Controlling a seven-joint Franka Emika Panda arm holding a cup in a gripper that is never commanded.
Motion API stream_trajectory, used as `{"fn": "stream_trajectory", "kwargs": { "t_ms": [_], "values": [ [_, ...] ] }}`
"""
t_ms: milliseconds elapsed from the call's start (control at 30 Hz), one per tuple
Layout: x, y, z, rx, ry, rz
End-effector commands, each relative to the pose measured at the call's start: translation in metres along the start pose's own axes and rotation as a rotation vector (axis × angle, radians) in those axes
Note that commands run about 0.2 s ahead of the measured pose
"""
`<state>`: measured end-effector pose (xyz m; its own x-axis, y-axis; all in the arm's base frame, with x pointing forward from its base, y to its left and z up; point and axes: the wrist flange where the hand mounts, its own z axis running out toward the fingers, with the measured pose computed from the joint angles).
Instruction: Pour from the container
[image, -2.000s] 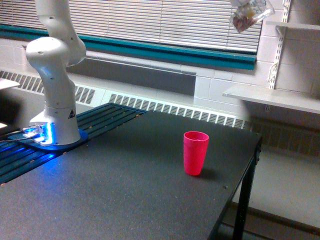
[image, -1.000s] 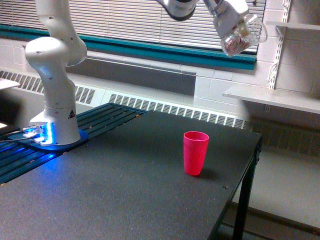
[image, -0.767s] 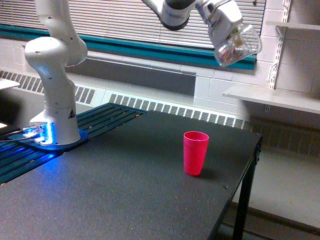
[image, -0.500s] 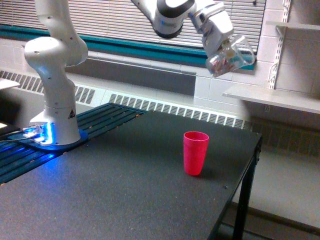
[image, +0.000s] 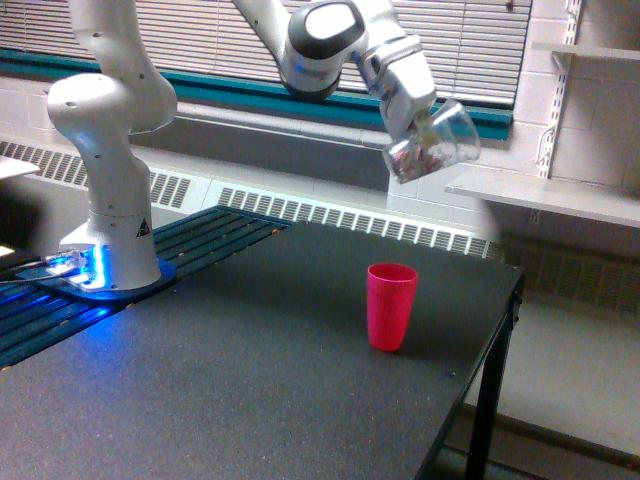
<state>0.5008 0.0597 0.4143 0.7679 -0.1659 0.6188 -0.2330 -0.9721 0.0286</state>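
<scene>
In the exterior view the container (image: 432, 146), a clear glass mug with small dark and reddish bits inside, hangs in the air, tilted with its mouth up and toward the view's right. My gripper (image: 418, 128) is shut on it at the end of the white arm. The mug is well above the pink-red cup (image: 391, 306), which stands upright on the black table (image: 250, 390), and slightly to the view's right of it. The cup's inside is only partly visible.
The arm's white base (image: 108, 215) stands on the table's left with a blue light at its foot. A white shelf (image: 545, 195) juts from the wall at the view's right, close to the mug. The table's right edge (image: 480, 375) is near the cup.
The arm has carried the mug down and toward the view's left, from the top right corner to a spot above the pink-red cup. The cup has not moved.
</scene>
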Motion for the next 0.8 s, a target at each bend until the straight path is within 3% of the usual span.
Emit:
{"fn": "stream_trajectory", "kwargs": {
  "t_ms": [33, 433, 800],
  "values": [
    [-0.018, 0.021, 0.013, -0.021, -0.025, 0.042],
    [-0.049, 0.047, 0.042, -0.086, -0.1, 0.018],
    [-0.078, 0.051, 0.062, -0.128, -0.148, -0.034]
  ]
}}
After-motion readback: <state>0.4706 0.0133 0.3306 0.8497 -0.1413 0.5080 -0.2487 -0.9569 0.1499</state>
